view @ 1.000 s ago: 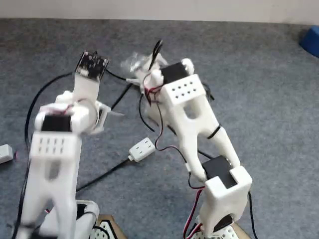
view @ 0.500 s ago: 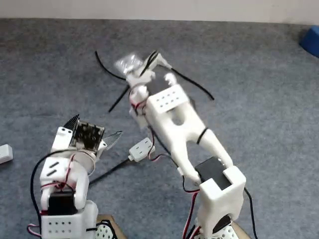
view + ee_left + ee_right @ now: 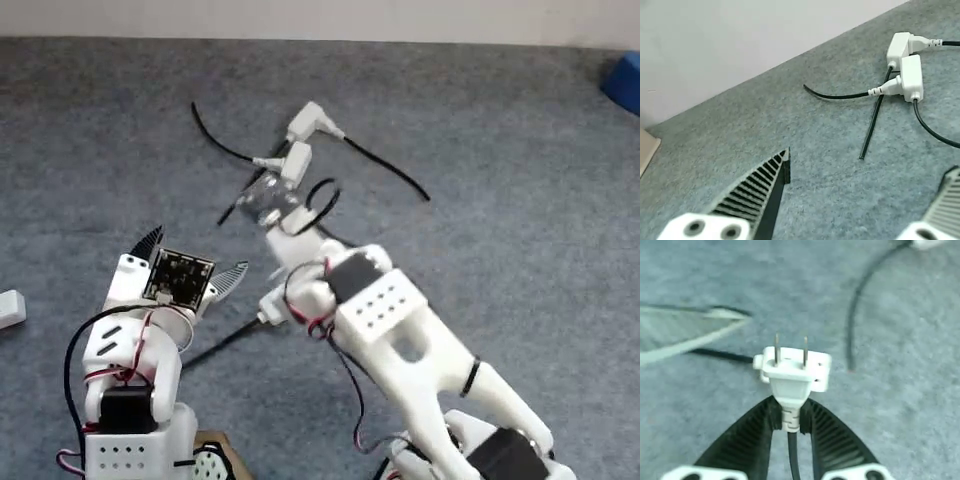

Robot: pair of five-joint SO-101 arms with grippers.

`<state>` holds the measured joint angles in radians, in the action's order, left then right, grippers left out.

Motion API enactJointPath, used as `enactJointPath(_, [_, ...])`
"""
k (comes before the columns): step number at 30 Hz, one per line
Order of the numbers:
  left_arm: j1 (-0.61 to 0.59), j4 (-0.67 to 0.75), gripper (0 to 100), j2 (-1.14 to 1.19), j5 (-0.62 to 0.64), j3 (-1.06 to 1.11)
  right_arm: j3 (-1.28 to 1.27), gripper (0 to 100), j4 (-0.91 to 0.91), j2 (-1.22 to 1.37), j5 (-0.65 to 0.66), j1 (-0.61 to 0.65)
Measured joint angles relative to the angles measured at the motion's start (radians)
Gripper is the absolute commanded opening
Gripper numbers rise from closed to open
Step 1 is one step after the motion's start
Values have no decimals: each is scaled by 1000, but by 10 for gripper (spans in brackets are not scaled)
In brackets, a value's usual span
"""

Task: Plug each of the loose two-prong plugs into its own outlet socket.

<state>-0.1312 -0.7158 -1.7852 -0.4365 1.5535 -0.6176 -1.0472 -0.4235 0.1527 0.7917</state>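
Note:
My right gripper (image 3: 790, 415) is shut on a white two-prong plug (image 3: 791, 371) at its cord end, prongs pointing away over the carpet. In the high view it (image 3: 263, 205) hovers mid-table, with a black cord loop beside it. Two more white plugs (image 3: 303, 124) (image 3: 292, 160) lie side by side on the carpet just beyond; the left wrist view has them too (image 3: 899, 46) (image 3: 910, 80). The white outlet socket (image 3: 267, 308) is mostly hidden under the right arm. My left gripper (image 3: 195, 252) (image 3: 867, 165) is open and empty near its base.
Black cords (image 3: 385, 170) trail across the grey carpet around the plugs, and one cord (image 3: 215, 343) runs from the socket to the near left. A small white object (image 3: 8, 308) lies at the left edge, a blue one (image 3: 625, 80) far right.
The left arm has pulled back from the far side and folded near its base. The right gripper has drawn back from the far plugs toward the socket, carrying one plug.

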Motion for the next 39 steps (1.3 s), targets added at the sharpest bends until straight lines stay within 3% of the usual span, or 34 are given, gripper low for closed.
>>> enactJointPath(4, [2,0,435,0,0,0,-14,9,8,-17,0,120])
enactJointPath(10, [3,0,433,0,0,0,-14,9,21,29,0,155])
enactJointPath(18, [38,-23,433,0,5,31,-12,9,46,52,-11,155])
enactJointPath(30, [40,-23,432,0,15,126,261,9,-229,60,12,98])
enactJointPath(39, [41,-23,432,2,20,126,292,9,-256,60,15,91])
